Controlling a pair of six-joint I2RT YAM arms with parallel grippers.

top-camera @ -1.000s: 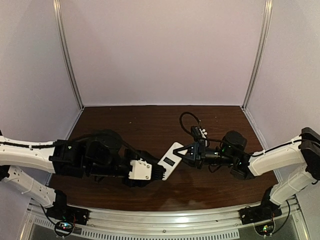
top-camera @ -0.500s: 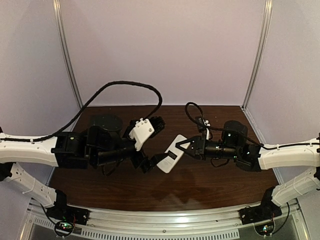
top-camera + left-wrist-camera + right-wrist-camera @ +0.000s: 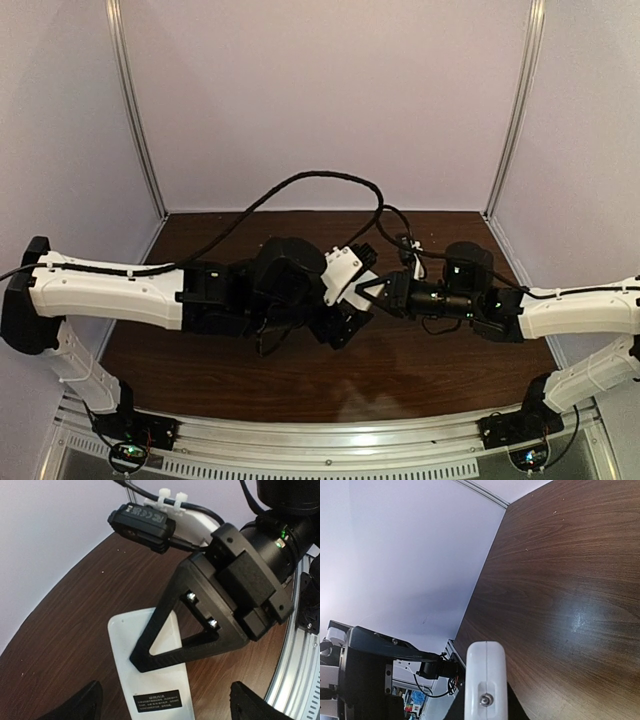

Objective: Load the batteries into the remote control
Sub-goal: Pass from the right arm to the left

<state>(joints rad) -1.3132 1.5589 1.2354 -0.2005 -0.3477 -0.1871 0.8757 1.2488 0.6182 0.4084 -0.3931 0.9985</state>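
Observation:
The remote control (image 3: 150, 680) shows its plain white back with a black label, held off the dark table. My right gripper (image 3: 145, 655) is shut on it, one black triangular finger lying across its back. In the right wrist view the remote (image 3: 485, 675) is seen end-on between that gripper's (image 3: 485, 707) fingers. My left gripper (image 3: 165, 707) stands open, its two fingertips wide apart on either side of the remote's label end, touching nothing. From above, the left gripper (image 3: 353, 292) covers most of the remote (image 3: 368, 298), next to the right gripper (image 3: 364, 290). The batteries are out of view.
The brown wooden table (image 3: 430, 360) is boxed in by pale walls with metal posts (image 3: 135, 110). The left arm's black cable (image 3: 300, 185) loops high over the back of the table. An aluminium rail (image 3: 330, 440) runs along the near edge. The left wrist's camera (image 3: 142, 522) sits close above the remote.
My left arm has let go of the remote, opened wide and swung right until its wrist hangs over it. The right gripper has kept its hold and hardly moved.

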